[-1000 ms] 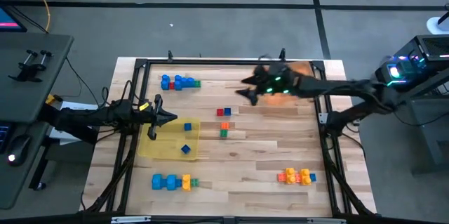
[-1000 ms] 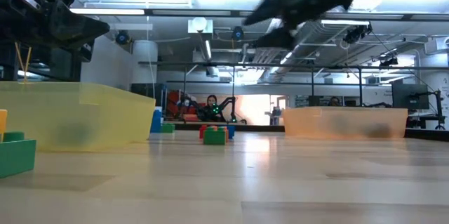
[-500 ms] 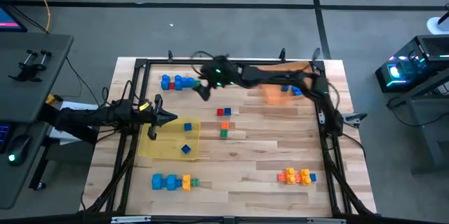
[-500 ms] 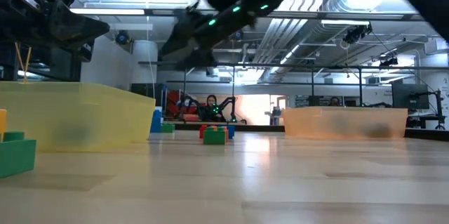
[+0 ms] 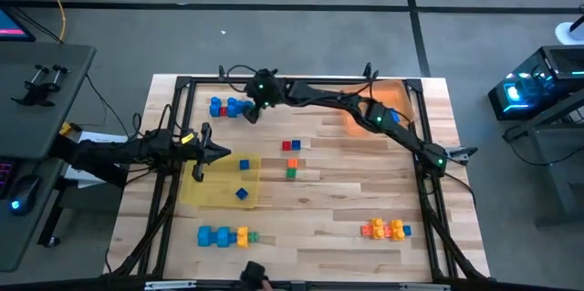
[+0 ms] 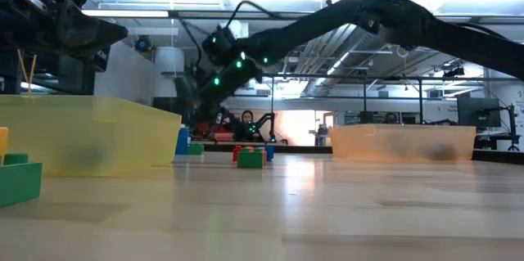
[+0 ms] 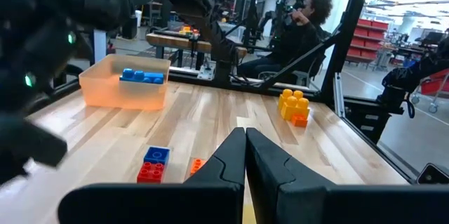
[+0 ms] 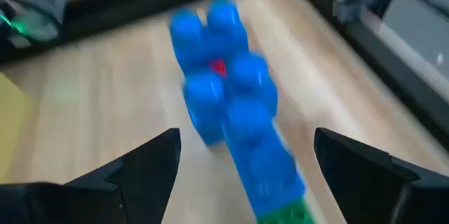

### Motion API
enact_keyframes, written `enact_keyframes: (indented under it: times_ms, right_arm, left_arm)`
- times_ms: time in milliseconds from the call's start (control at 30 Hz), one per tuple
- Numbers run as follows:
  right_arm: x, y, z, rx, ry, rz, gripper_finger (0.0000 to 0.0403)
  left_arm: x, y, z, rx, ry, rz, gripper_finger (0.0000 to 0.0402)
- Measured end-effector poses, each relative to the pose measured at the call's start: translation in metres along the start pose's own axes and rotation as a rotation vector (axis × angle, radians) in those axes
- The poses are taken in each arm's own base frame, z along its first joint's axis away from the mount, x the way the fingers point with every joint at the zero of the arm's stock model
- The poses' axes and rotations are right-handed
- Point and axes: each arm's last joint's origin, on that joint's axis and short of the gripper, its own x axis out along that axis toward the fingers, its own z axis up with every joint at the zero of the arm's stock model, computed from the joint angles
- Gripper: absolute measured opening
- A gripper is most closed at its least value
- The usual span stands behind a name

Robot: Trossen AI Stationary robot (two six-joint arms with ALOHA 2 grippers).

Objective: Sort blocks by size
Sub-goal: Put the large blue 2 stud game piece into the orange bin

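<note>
Taking the yellow tray [image 5: 219, 198] on the counter [image 5: 347, 191] as landmark: nearest the front edge lie a blue-and-yellow row of blocks [image 5: 223, 235] before the tray and an orange-yellow cluster [image 5: 385, 229] well off to its right. The left hand [image 5: 216, 153], fingers pressed together and carrying nothing, hangs at the tray's left rear corner; two small blue cubes [image 5: 242, 193] sit inside the tray. Beyond the tray, at the far edge, lies the blue row [image 5: 232, 107], its long axis running left-right. The right hand [image 5: 250, 111] hovers over that row's right end, fingers spread wide either side of it, empty. It is much the nearer, so the pick looks to be its job.
</note>
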Motion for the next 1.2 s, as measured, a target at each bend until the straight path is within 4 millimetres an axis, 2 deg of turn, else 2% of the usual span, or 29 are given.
enact_keyframes:
  times_ms: [167,467,633,833,867,1067,1200]
  right_arm:
    - [0.005,-0.006,-0.017,0.018,0.071,-0.045,0.0322]
    - [0.008,-0.006,-0.014,-0.134,0.02,-0.056,0.0299]
    - [0.018,-0.005,-0.023,-0.199,0.015,-0.04,0.0231]
    - [0.021,0.015,-0.023,-0.277,-0.01,-0.036,0.0114]
    - [0.021,0.016,-0.023,-0.278,-0.008,-0.044,0.0107]
    - [0.006,0.008,-0.004,-0.236,0.027,-0.041,0.0107]
    - [-0.028,-0.001,0.022,-0.221,0.023,-0.059,0.0107]
  left_arm:
    - [0.0,0.0,0.0,0.0,0.0,0.0,0.0]
    - [0.0,0.0,0.0,0.0,0.0,0.0,0.0]
    - [0.0,0.0,0.0,0.0,0.0,0.0,0.0]
    - [0.0,0.0,0.0,0.0,0.0,0.0,0.0]
    - [0.0,0.0,0.0,0.0,0.0,0.0,0.0]
    - [0.0,0.0,0.0,0.0,0.0,0.0,0.0]
    - [0.0,0.0,0.0,0.0,-0.001,0.0,0.0]
